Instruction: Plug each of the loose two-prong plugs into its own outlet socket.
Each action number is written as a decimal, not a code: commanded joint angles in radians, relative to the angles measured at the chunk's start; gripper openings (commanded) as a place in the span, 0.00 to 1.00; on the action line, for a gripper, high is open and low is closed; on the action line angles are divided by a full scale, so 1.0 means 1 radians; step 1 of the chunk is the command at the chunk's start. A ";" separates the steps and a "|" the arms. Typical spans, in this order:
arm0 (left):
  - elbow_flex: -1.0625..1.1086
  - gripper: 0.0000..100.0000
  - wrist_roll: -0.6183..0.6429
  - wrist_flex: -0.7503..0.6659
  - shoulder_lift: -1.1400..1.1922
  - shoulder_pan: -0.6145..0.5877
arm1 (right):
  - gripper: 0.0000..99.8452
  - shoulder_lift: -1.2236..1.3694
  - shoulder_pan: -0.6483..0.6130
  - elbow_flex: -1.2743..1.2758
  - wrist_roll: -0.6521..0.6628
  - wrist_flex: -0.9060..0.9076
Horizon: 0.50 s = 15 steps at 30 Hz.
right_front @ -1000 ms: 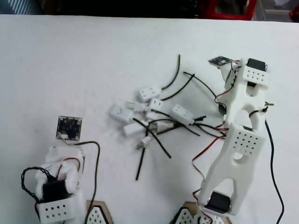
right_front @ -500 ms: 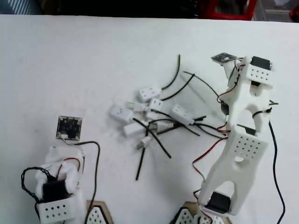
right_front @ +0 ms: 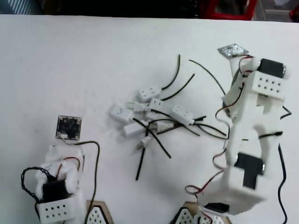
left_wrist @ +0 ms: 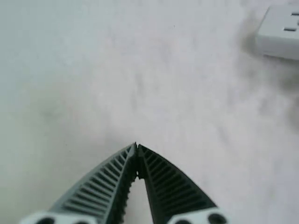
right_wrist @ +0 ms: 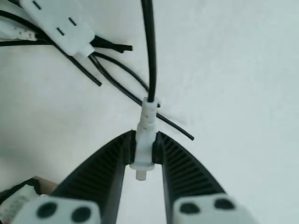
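Observation:
My right gripper point(right_wrist: 144, 136) is shut on a white two-prong plug point(right_wrist: 145, 116), held above the table with its black cord point(right_wrist: 150, 46) leading away. In the high view the right arm point(right_front: 252, 121) stands raised at the right, and the held cord point(right_front: 208, 74) trails from under it. Several white outlet sockets point(right_front: 149, 93) and loose plugs point(right_front: 145, 140) lie tangled with black cords at the table's middle. One socket point(right_wrist: 60, 25) lies on the table beyond the held plug. My left gripper point(left_wrist: 136, 150) is shut on nothing, low over bare table, with a socket point(left_wrist: 280, 32) off to one side.
The left arm point(right_front: 56, 186) sits folded at the near left corner, its camera board point(right_front: 69, 127) just beyond it. A white table point(right_front: 70, 60) spreads bare at the far left. Red and black wires hang along the right arm.
The right arm has risen and swung toward the far right edge, and the cord running from under it has shifted farther back. The left arm and the pile have not moved.

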 commanded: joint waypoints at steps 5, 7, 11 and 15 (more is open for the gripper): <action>-0.071 0.02 0.002 -0.147 -0.010 0.056 | 0.02 -0.541 -0.186 0.391 -0.160 -0.202; -0.092 0.02 0.002 -0.147 -0.010 0.096 | 0.02 -0.679 -0.257 0.526 -0.216 -0.272; -0.176 0.02 0.071 -0.147 -0.010 0.157 | 0.02 -0.920 -0.383 0.772 -0.354 -0.473; -0.261 0.02 0.203 -0.183 -0.010 0.196 | 0.02 -1.078 -0.503 0.939 -0.503 -0.624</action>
